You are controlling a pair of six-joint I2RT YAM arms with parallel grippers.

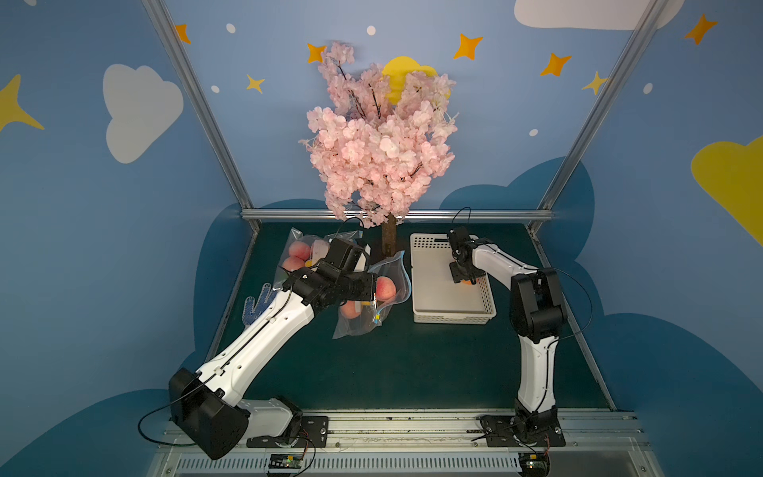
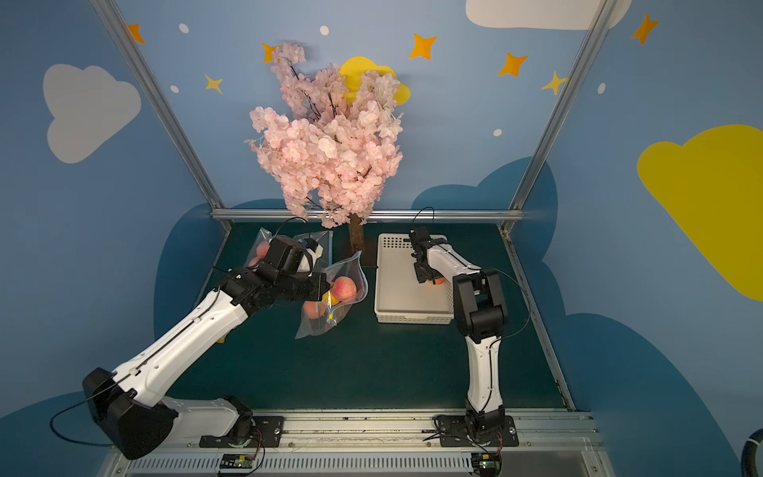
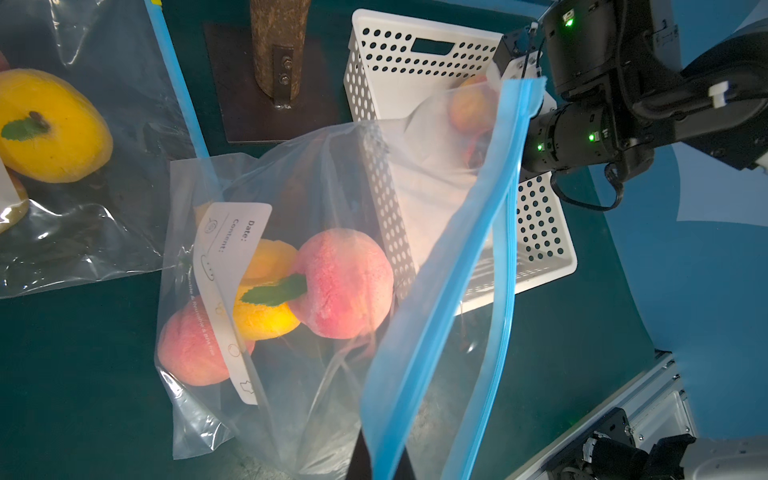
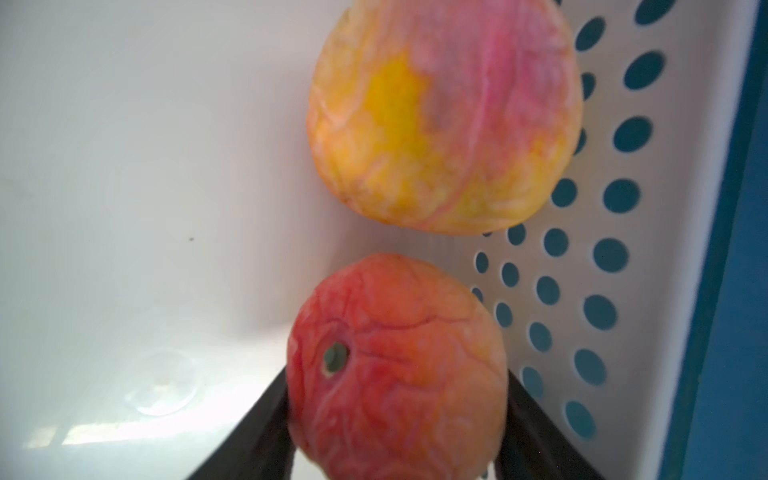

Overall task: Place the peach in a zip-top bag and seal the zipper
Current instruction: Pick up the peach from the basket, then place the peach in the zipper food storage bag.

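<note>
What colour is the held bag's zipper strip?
Light blue zipper strip, best in the left wrist view.

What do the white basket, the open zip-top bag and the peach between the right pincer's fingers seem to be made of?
The white basket: rigid moulded plastic, matte, with round holes. The zip-top bag: thin clear plastic film, glossy, creased, with a blue zipper strip. The peach: probably an imitation, foam or soft plastic, given its wrinkled painted skin and empty stem hole.

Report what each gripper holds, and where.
Left gripper pinches the open zip-top bag by its blue zipper strip. Right gripper clasps the red peach by its sides, in the basket.
</note>
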